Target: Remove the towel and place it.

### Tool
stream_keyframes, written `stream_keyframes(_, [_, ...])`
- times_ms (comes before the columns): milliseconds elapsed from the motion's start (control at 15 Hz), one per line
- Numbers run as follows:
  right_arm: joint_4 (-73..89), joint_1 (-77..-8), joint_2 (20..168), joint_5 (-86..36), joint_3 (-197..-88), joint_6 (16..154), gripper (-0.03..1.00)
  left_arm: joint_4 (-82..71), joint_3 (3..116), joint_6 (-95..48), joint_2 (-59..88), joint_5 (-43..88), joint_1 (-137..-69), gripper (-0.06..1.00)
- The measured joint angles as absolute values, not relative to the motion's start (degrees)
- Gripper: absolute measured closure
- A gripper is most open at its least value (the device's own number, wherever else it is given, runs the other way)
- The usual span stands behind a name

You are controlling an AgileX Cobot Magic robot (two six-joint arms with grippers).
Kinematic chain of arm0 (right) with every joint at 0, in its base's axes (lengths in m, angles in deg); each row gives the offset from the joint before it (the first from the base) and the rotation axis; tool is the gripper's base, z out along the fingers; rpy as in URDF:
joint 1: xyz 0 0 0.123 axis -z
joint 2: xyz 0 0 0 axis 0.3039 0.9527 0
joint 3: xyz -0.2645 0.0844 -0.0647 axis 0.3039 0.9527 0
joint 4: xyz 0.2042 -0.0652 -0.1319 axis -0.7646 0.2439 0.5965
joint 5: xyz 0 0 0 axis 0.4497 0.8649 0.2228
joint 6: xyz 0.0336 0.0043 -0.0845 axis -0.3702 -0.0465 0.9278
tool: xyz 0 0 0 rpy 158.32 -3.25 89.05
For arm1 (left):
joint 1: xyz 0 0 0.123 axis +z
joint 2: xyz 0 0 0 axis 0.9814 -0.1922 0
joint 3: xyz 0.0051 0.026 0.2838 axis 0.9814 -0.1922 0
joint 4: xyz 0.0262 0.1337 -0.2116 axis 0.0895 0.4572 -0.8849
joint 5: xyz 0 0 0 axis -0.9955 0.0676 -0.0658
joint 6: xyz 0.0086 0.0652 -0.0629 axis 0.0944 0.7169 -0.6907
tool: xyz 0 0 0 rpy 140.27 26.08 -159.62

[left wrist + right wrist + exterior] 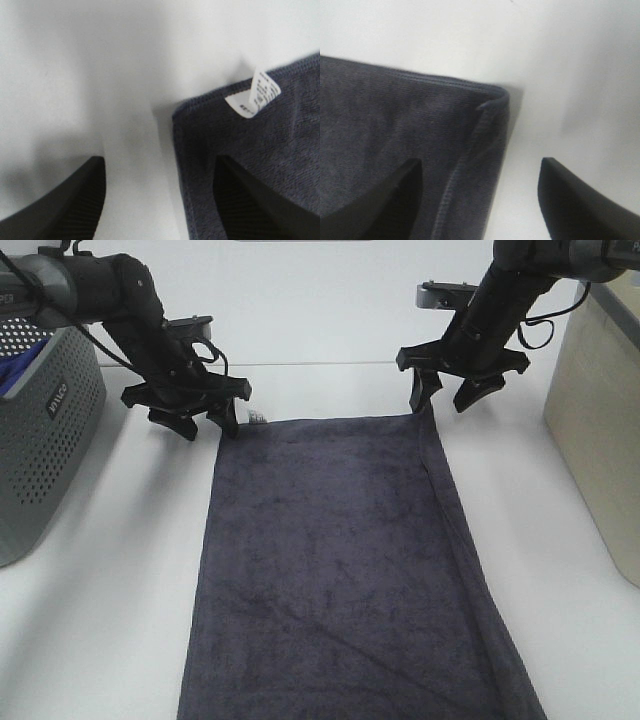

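The dark charcoal towel lies flat on the white table, its long side running toward the front edge of the exterior high view. My left gripper stands open at the towel's far left corner, beside the small white tag. In the left wrist view the gripper straddles the towel edge, one finger over cloth and one over bare table, with the tag just beyond. My right gripper is open at the far right corner. The right wrist view shows that gripper straddling the folded hem of the towel.
A grey perforated basket holding a blue cloth stands at the left edge. A beige container stands at the right edge. A white wall rises behind the table.
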State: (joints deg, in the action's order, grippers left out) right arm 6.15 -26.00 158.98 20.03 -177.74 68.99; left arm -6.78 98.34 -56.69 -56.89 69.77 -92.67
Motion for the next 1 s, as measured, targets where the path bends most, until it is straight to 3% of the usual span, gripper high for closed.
stream_keyframes(267, [3.23,-25.14,161.22,17.74,-177.74,69.57,0.31,-8.67,98.57,-57.21,-57.24,67.14,-92.67,0.25])
stream_keyframes(600, [2.48,-25.14,161.73,11.04,-177.74,69.74,0.31,-9.58,99.08,-57.32,-57.92,66.33,-92.67,0.24])
stream_keyframes(1000, [5.40,-25.14,164.02,11.10,-177.74,70.03,0.31,-10.04,99.20,-57.26,-58.15,65.70,-92.73,0.24])
